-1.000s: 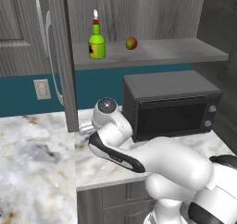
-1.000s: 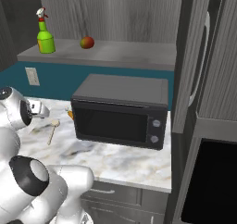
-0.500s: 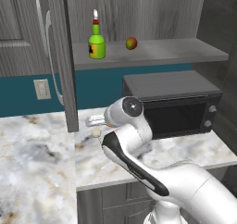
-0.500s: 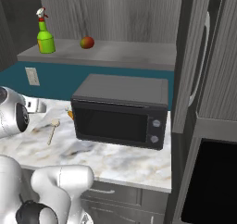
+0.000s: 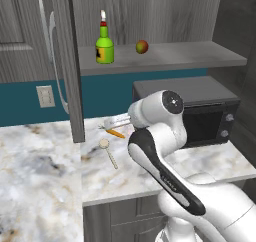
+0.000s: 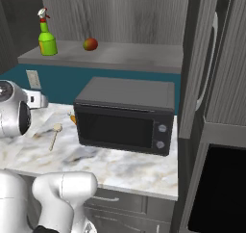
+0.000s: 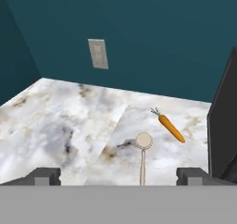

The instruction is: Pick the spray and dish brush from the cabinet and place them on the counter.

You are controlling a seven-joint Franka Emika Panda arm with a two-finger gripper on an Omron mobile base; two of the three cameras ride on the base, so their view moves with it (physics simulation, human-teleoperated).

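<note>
Green spray (image 5: pixel 104 46) with a yellow-and-black label and red-and-white top, beside a red-yellow apple (image 5: pixel 142 46), on the grey shelf of a dark grey wood-grain cabinet (image 5: pixel 30 33) with silver bar handles. Pale beige dish brush (image 7: pixel 143 150) and orange carrot (image 7: pixel 170 127) with green tip on a white-and-grey marble counter (image 7: pixel 69 121) with brownish veins, against a teal wall (image 7: pixel 152 38) with a pale outlet plate (image 7: pixel 98 53). Black microwave (image 6: pixel 126 114) with grey knobs; white arm with dark joints.

Green spray (image 5: pixel 104 47) upright in cabinet (image 5: pixel 165 56); dish brush (image 7: pixel 143 151) apparently flat on counter (image 7: pixel 69 121).
</note>
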